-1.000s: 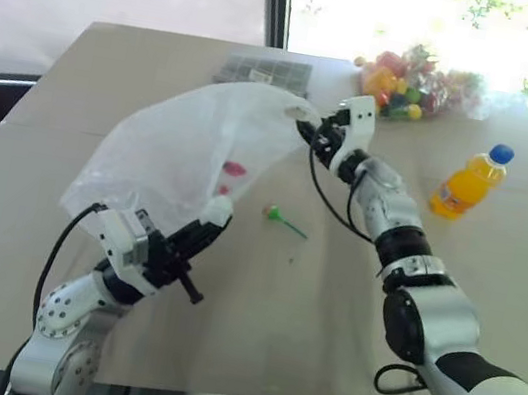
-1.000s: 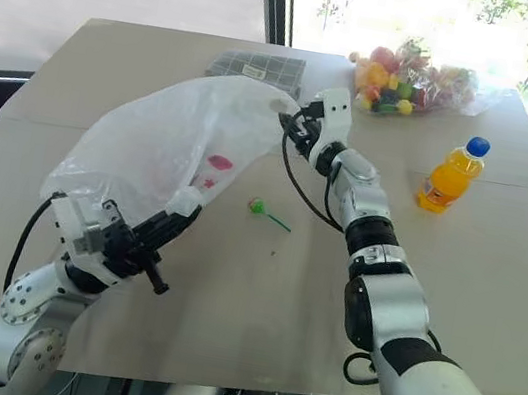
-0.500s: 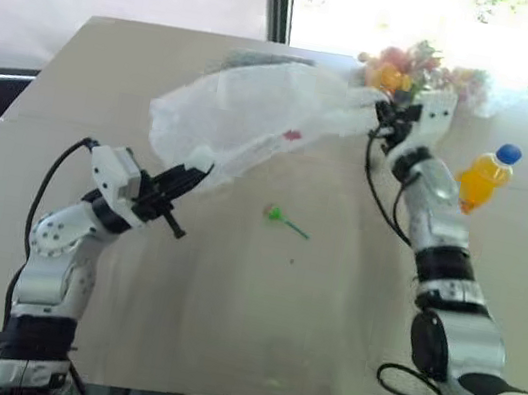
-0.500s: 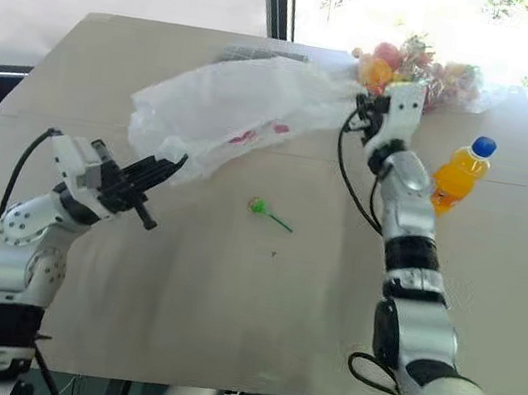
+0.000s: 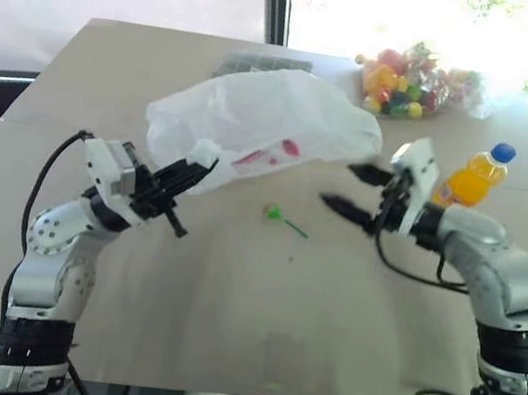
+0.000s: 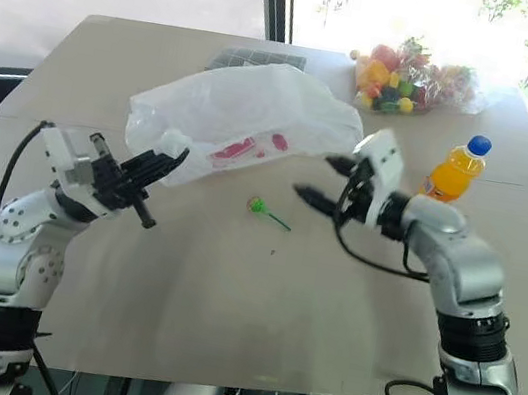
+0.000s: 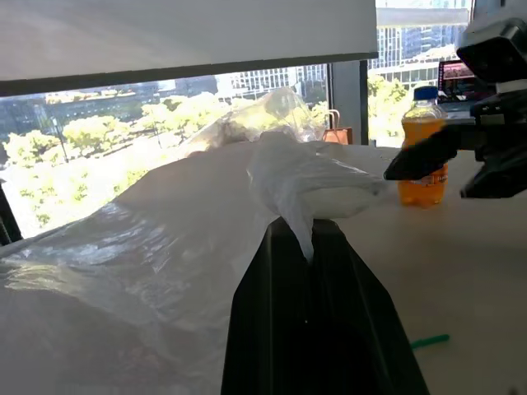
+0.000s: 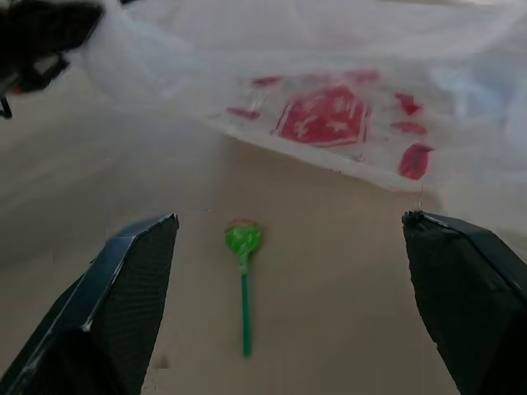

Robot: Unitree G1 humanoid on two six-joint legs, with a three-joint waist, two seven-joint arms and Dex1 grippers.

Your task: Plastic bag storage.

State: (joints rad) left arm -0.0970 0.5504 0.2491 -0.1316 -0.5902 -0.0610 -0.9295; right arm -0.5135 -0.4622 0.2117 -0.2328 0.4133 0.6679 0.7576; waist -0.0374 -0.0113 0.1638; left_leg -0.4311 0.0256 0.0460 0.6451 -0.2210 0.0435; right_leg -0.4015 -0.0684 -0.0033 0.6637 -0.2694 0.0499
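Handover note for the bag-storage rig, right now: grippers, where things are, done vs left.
Left gripper: shut on the plastic bag, pinching one end.
Right gripper: open, holding nothing, just off the bag's other end.
Bag: puffed up, held over the table, red print facing the robot.
Nearby: green lollipop on the table below the bag, orange bottle, bag of candies at the far edge.
Done: bag lifted at one end.
Left: regrasp with the right, fold or bunch it, stow it.

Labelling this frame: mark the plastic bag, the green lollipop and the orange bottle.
plastic bag [image 5: 266, 122], left eye view, on its bulging top film.
green lollipop [image 8: 243, 239], right wrist view, on its round head.
orange bottle [image 6: 447, 176], right eye view, on its body.
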